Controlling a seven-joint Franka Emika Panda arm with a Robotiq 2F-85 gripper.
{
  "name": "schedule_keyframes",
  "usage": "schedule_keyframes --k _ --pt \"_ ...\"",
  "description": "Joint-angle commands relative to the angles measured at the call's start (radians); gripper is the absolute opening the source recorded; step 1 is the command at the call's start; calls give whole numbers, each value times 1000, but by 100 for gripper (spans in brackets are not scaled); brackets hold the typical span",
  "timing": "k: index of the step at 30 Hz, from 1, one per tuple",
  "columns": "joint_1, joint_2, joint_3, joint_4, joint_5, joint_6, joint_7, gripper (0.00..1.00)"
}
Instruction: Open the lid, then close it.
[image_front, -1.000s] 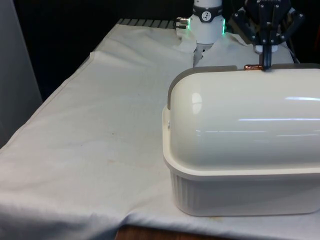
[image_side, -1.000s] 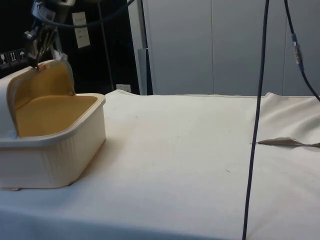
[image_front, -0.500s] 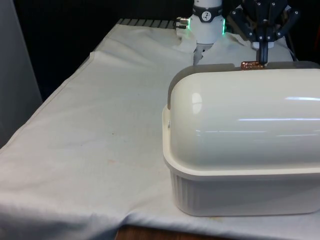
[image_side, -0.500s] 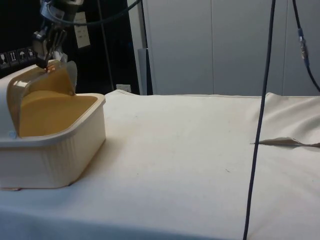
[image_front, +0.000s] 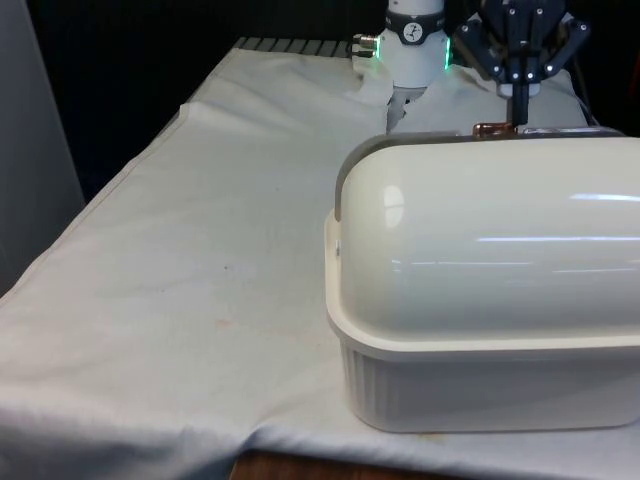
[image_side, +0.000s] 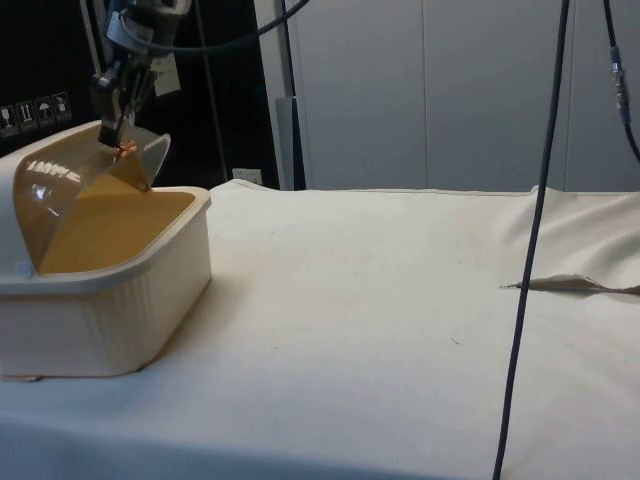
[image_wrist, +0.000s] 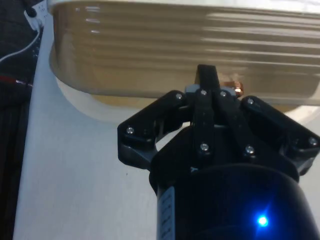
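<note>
- Gripper (image_front: 519, 112): black, two-fingered, seen at the upper right of the front frame and at the upper left of the side frame (image_side: 122, 140). Fingers were drawn together, pinched on the copper handle (image_front: 492, 128) at the lid's free edge; in the wrist view (image_wrist: 215, 85) the fingers ran closed to a single point with the handle (image_wrist: 231, 88) showing just past the tip.
- Lid (image_side: 85, 180): translucent amber roll-top, partway along its arc in the side view, curving from the box's rear down to the held edge, which stood above the open interior. In the front view its edge showed as a grey band (image_front: 410, 141) along the top of the dome.
- Bread box (image_front: 485, 290): cream, ribbed lower tub under a smooth domed back, occupying the lower right of the front frame and turning its back to that camera. In the side view (image_side: 110, 310) it sat at the lower left, its opening facing the frame's right, interior glowing amber.
- Tub rim (image_side: 120, 265): apart from the lid's held edge, a gap open between them.
- White cloth (image_front: 200, 260): covered the table, lightly wrinkled, with a few faint specks; it extended across the centre and right of the side frame (image_side: 400, 330).
- Cable (image_side: 530, 250): dark, hanging down the right of the side frame.
- Cabinets (image_side: 430, 90): pale grey doors across the upper part of the side frame.
</note>
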Motion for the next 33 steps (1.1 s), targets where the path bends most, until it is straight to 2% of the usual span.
schedule_keyframes --k 1,11,12,21,22,31,33 --pt "-1 -5 4 -10 7 -8 0 0" --pt "0 -3 3 -24 1 -39 3 0" --pt "-2 -11 10 -37 13 -50 0 0" --pt "0 -15 8 -61 5 -79 4 0" --pt "-1 -27 14 -80 15 -93 2 0" --pt "0 -30 17 -97 9 -127 4 0" --pt "1 -37 23 -118 16 -134 7 0"
